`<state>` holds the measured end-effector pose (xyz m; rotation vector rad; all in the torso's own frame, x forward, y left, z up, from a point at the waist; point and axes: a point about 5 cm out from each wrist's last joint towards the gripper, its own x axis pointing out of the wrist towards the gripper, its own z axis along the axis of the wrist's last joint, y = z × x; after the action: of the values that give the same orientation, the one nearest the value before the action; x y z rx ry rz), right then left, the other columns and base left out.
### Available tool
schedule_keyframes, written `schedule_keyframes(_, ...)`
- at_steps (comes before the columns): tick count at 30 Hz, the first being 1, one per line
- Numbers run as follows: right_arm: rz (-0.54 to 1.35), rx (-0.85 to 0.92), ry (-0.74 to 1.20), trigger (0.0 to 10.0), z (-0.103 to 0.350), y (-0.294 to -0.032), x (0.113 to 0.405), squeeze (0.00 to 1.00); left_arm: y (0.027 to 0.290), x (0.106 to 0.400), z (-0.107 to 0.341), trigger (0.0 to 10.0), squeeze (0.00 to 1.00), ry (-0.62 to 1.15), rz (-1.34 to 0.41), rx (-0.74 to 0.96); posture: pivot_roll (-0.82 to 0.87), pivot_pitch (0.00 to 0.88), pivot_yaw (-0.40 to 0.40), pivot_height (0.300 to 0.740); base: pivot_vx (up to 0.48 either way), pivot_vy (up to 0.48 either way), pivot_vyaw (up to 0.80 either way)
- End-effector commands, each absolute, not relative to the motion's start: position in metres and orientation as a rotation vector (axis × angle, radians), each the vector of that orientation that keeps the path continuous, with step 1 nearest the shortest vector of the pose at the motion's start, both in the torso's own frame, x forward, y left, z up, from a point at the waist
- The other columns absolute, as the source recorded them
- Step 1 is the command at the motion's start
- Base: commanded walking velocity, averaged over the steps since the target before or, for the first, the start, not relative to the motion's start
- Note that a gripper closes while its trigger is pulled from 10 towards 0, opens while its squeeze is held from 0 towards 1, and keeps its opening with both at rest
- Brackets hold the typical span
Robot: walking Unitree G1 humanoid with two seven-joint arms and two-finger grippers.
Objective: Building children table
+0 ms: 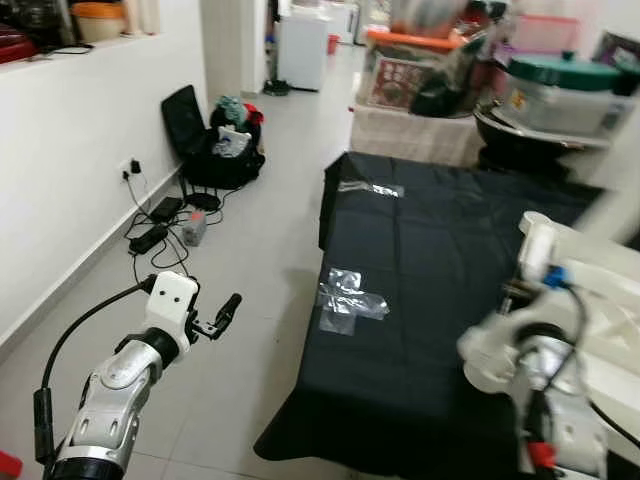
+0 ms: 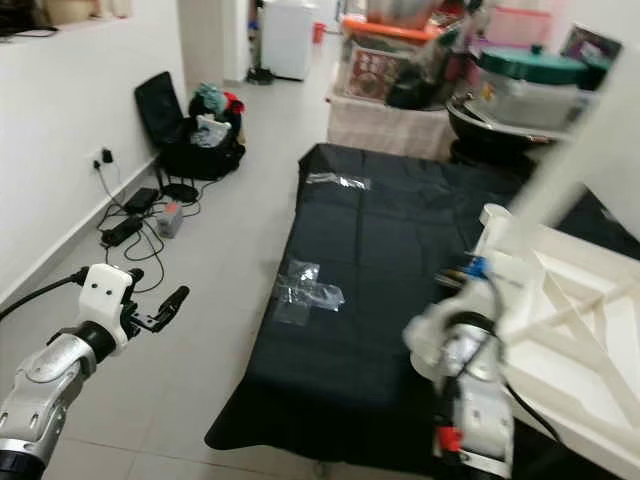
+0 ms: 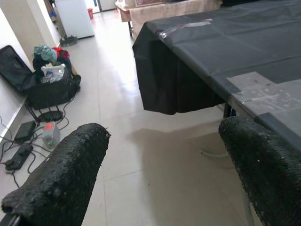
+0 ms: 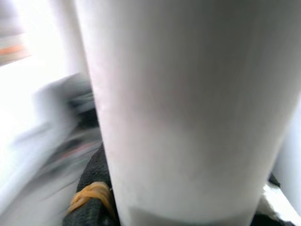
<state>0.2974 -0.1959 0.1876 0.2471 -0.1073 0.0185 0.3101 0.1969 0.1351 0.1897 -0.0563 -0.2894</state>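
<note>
Holding white leg (image 4: pixel 188 108) clenched in right gripper (image 2: pixel 478 268) beside tabletop (image 2: pixel 590 340), left gripper (image 3: pixel 160 165) released; assembly early.

A table (image 1: pixel 430 300) draped in black cloth runs along the right side of a tiled floor (image 1: pixel 250 260). Two patches of clear tape (image 1: pixel 348 297) are stuck to the cloth, one near its left edge and a second (image 1: pixel 370 188) farther back. Against the white wall (image 1: pixel 70 170) on the left, a black bag (image 1: pixel 215 150) stuffed with clothes sits open on the floor, with a tangle of black cables and adapters (image 1: pixel 155 225) plugged into a wall socket (image 1: pixel 130 168) just beside it. Beyond the table stands a pile of household clutter, including a container with a green lid (image 1: pixel 560 85). A white appliance (image 1: pixel 303 48) stands at the far end of the corridor.
</note>
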Motion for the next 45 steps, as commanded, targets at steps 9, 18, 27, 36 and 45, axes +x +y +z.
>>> schedule_keyframes(9,0.650,0.269,-0.087,10.0,0.199,-0.153,0.289,0.00,0.200,0.307,0.126,10.0,0.00,-0.024,-0.281,0.170,0.09,0.000,-0.088,0.740,0.000,0.000,0.00)
schedule_keyframes(18,0.789,0.203,-0.227,10.0,0.241,-0.165,0.301,0.00,0.202,0.307,0.126,10.0,0.00,-0.026,-0.278,0.170,0.09,0.000,-0.090,0.740,0.000,0.000,0.00)
schedule_keyframes(27,0.726,0.238,-0.286,10.0,0.251,-0.157,0.301,0.00,0.198,0.307,0.130,10.0,0.00,-0.048,-0.293,0.164,0.09,0.000,-0.090,0.740,0.000,-0.122,0.00)
schedule_keyframes(36,0.556,0.257,-0.274,10.0,0.240,-0.161,0.308,0.00,0.197,0.310,0.135,10.0,0.00,-0.063,-0.299,0.162,0.09,0.000,-0.080,0.740,0.000,-0.460,0.00)
schedule_keyframes(45,0.336,0.194,-0.219,10.0,0.226,-0.181,0.315,0.00,0.197,0.313,0.140,10.0,0.00,-0.080,-0.290,0.121,0.08,0.000,-0.073,0.740,0.000,-0.098,-0.27)
